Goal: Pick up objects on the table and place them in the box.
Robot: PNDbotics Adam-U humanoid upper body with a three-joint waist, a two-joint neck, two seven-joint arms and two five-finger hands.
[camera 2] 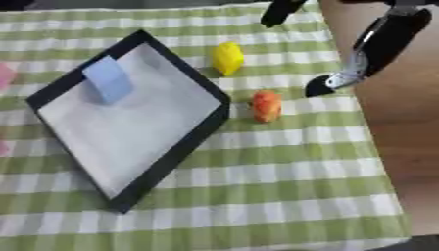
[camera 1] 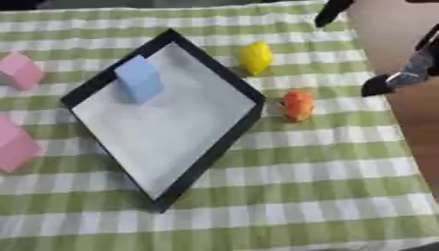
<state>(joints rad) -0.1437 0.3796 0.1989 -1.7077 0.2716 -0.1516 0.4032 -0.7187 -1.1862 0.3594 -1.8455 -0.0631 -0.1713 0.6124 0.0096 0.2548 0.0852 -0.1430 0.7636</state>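
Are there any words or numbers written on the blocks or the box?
None. No words, numbers or signs show anywhere.
Blue block: plain.
Yellow block: plain.
Orange fruit: plain.
Pink blocks: plain.
Box: black rim, white inside, no label.
Cloth: only green and white checks.

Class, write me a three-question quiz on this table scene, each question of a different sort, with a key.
1. True or false: the blue block already lies inside the box.
2. Which item lies nearer the box's right corner: A the yellow object, B the orange object?
3. Fill in: the pink blocks lie on the box's ____ side.

Key: 1 true. 2 B. 3 left.
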